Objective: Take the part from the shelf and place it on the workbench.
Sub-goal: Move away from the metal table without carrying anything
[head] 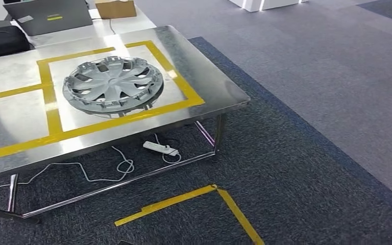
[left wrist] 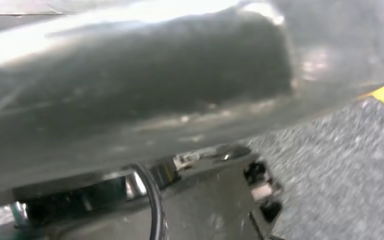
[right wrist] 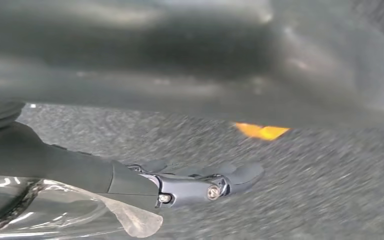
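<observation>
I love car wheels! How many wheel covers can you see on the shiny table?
1. The grey wheel cover lies inside the yellow-taped square at the right end of the steel table. The table's left end is cut off, so more could be hidden there.

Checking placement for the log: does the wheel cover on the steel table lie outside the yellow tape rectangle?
No. In the head view the wheel cover rests on the workbench inside the yellow tape rectangle.

Dark grey carpet (head: 296,168) with yellow tape (head: 235,209), white power strip (head: 161,148) beneath.

Bench (head: 10,127) left half bare – hubcap (head: 113,84) fills right square; cables (head: 102,171) clutter underneath.
</observation>
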`<state>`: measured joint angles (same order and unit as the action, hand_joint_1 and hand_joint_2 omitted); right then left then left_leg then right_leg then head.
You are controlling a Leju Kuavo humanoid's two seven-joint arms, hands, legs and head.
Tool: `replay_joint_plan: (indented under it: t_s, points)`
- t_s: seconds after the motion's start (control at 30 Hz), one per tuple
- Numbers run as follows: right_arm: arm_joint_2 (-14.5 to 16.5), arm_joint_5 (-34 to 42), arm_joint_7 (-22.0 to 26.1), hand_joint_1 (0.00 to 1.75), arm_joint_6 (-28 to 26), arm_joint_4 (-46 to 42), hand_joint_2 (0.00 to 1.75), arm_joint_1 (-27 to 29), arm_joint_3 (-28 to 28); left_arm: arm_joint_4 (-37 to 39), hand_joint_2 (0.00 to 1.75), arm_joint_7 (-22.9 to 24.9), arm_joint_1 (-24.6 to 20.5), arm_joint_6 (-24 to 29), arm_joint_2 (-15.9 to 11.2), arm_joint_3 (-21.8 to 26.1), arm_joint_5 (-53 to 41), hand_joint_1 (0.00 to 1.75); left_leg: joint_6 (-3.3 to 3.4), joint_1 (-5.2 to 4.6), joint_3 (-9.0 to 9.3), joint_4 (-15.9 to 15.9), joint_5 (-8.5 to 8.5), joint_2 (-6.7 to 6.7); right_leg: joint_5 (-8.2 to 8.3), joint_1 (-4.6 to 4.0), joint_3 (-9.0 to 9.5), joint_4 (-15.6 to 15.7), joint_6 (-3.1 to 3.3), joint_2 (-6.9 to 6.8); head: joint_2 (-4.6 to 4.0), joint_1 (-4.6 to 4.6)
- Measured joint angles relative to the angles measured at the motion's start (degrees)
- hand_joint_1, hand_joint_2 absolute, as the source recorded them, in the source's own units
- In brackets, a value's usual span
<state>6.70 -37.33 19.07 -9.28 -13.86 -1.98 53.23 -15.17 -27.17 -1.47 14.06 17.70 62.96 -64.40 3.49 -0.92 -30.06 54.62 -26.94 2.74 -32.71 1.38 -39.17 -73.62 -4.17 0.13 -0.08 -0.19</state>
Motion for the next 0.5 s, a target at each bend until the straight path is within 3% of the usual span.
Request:
replay_joint_plan:
  t_s: [0.07, 0.1, 0.13, 0.2, 0.27, 0.33, 0.4, 0.43, 0.47, 0.5]
  points:
    - [-0.1, -0.2, 0.1, 0.00, 0.2, 0.0, 0.00, 0.1, 0.0, 0.0, 0.00, -0.3, 0.0, -0.7, 0.0, 0.0, -0.2, 0.00, -0.70, 0.30, -1.89, 1.0, 0.73, 1.44, 4.28, 0.70, 3.70, 2.2, -0.94, -0.97, 0.01, 0.01]
    - [-0.1, -0.3, 0.1, 0.00, 0.3, 0.0, 0.00, -0.1, 0.0, -0.1, 0.00, -0.5, -0.1, -0.9, 0.0, 0.0, -0.4, 0.00, -1.12, 0.34, -2.76, 1.8, 0.89, 2.01, 4.59, 0.99, 7.05, 5.8, -1.33, -2.04, 0.01, 0.09]
    - [-0.1, -0.4, 0.2, 0.00, 0.4, 0.0, 0.00, -0.3, 0.0, -0.1, 0.00, -0.7, -0.1, -1.0, 0.0, 0.0, -0.5, 0.00, -1.55, 0.34, -3.50, 2.8, 0.99, 2.58, 3.42, 1.07, 10.22, 10.1, -1.26, -2.99, 0.01, 0.11]
    - [-0.1, -0.5, 0.4, 0.00, 0.6, 0.0, 0.00, -0.6, -0.1, -0.2, 0.00, -0.9, -0.2, -1.1, -0.1, 0.1, -0.5, 0.00, -2.33, 0.36, -4.53, 4.3, 1.33, 3.61, -0.14, 0.85, 13.91, 16.1, -0.16, -3.84, 0.01, 0.13]
    - [-0.1, -0.5, 0.5, 0.00, 0.7, 0.0, 0.00, -0.3, -0.1, -0.2, 0.00, -1.0, -0.4, -1.2, -0.1, 0.1, -0.5, 0.00, -3.12, 0.79, -4.95, 4.9, 1.51, 3.77, -0.85, 0.55, 13.43, 17.0, 1.54, -3.07, 0.01, -0.01]
    - [-0.2, -0.5, 0.4, 0.00, 0.7, 0.0, 0.00, 0.1, -0.1, -0.2, 0.00, -1.0, -0.3, -1.2, -0.1, 0.2, -0.6, 0.00, -3.91, 1.22, -5.65, 7.1, -0.99, 1.32, -0.16, 0.41, 12.74, 16.8, 2.75, -2.41, 0.01, -0.09]
    - [-0.2, -0.5, 0.5, 0.00, 0.7, 0.0, 0.00, 0.1, -0.1, -0.2, 0.00, -1.0, -0.2, -1.1, -0.1, 0.3, -0.6, 0.00, -4.24, 1.35, -7.43, 13.4, -5.77, -1.38, 0.65, 0.11, 11.82, 16.8, 3.39, -1.42, 0.00, -0.14]
    - [-0.2, -0.5, 0.6, 0.00, 0.7, 0.0, 0.00, 0.0, 0.0, -0.2, 0.00, -1.0, -0.1, -1.0, -0.1, 0.3, -0.6, 0.00, -4.18, 1.33, -8.32, 16.8, -7.62, -1.89, 1.03, -0.12, 11.32, 16.8, 3.56, -0.77, 0.01, -0.14]
    - [-0.2, -0.5, 0.6, 0.00, 0.7, 0.0, 0.00, 0.1, 0.0, -0.2, 0.00, -1.0, -0.1, -0.8, -0.1, 0.4, -0.7, 0.00, -3.98, 1.27, -8.66, 19.1, -8.42, -2.13, 1.38, -0.37, 10.96, 16.7, 3.67, -0.07, 0.01, -0.14]
    - [-0.2, -0.5, 0.7, 0.00, 0.8, 0.0, 0.00, 0.1, 0.0, -0.2, 0.00, -1.0, -0.1, -0.6, -0.1, 0.4, -0.7, 0.00, -3.64, 1.16, -8.21, 19.5, -8.08, -2.28, 1.70, -0.62, 10.73, 16.6, 3.74, 0.64, 0.00, -0.14]
